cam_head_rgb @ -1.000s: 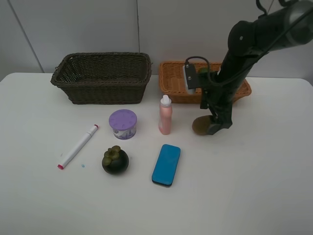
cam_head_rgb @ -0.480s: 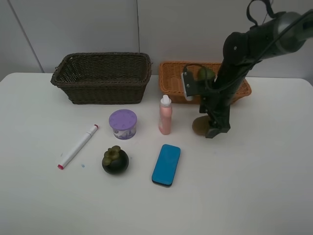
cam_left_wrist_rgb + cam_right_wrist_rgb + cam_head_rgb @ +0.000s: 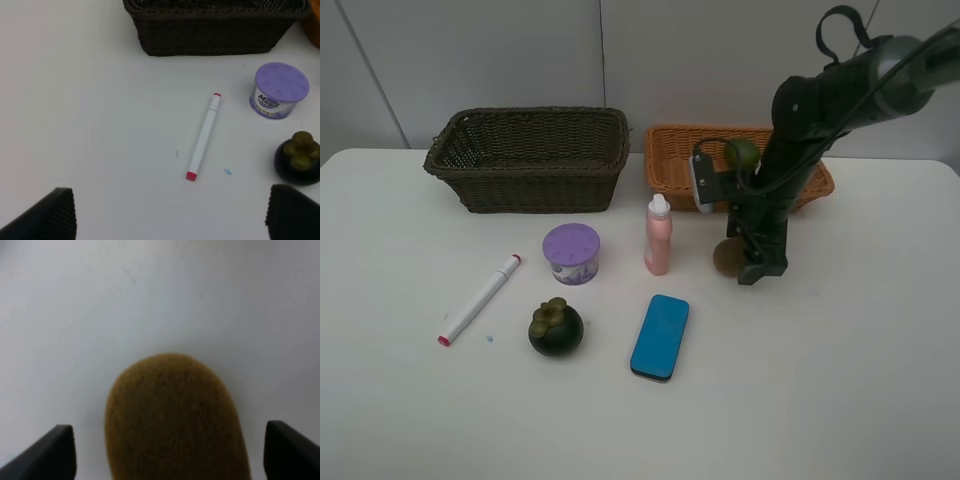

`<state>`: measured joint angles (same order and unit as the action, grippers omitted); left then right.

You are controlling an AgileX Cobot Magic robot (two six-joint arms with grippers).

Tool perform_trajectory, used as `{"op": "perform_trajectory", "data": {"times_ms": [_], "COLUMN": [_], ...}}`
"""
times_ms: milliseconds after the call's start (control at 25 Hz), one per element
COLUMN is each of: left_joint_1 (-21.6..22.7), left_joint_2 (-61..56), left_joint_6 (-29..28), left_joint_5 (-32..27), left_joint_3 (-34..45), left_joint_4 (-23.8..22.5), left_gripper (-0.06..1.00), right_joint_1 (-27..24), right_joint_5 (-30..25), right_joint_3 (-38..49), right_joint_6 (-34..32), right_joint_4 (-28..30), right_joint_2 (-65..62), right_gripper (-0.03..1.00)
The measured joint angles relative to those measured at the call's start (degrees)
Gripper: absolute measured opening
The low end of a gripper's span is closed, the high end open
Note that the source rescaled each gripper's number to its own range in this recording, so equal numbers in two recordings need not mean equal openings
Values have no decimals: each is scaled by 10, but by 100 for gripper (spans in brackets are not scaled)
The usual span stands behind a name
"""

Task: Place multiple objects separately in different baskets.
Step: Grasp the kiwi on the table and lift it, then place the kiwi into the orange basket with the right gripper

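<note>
Our right gripper (image 3: 760,268) has come lower. Its jaws now stand apart on both sides of the kiwi (image 3: 724,257), not pressing it. The kiwi lies on the table (image 3: 840,380) near the tan basket (image 3: 667,168), so we judge the grasp is next. Our left gripper (image 3: 170,212) hangs wide and empty.

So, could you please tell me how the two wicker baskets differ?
The dark brown basket is deeper; the orange-tan basket is shallower. A lime lies in the orange-tan basket; no item shows in the dark brown basket. Both are rectangular woven wicker.
</note>
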<state>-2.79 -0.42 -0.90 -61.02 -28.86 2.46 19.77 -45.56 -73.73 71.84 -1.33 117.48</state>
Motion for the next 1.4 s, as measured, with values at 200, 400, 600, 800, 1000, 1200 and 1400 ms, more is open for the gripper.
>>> {"op": "perform_trajectory", "data": {"times_ms": [200, 400, 600, 800, 1000, 1200, 1400], "left_joint_1": [0, 0, 0, 0, 0, 0, 0], "left_joint_2": [0, 0, 0, 0, 0, 0, 0], "left_joint_6": [0, 0, 0, 0, 0, 0, 0], "left_joint_5": [0, 0, 0, 0, 0, 0, 0], "left_joint_3": [0, 0, 0, 0, 0, 0, 0], "left_joint_4": [0, 0, 0, 0, 0, 0, 0], "left_gripper": [100, 100, 100, 100, 100, 100, 100], "right_joint_1": [0, 0, 0, 0, 0, 0, 0], "right_joint_5": [0, -2, -11, -11, -25, -41, -72], "right_joint_3": [0, 0, 0, 0, 0, 0, 0], "right_joint_6": [0, 0, 0, 0, -2, -5, -57], "right_joint_4": [1, 6, 13, 13, -3, -27, -32], "right_joint_2": [1, 1, 1, 1, -10, -50, -107], "right_gripper": [71, 40, 40, 40, 40, 40, 40]}}
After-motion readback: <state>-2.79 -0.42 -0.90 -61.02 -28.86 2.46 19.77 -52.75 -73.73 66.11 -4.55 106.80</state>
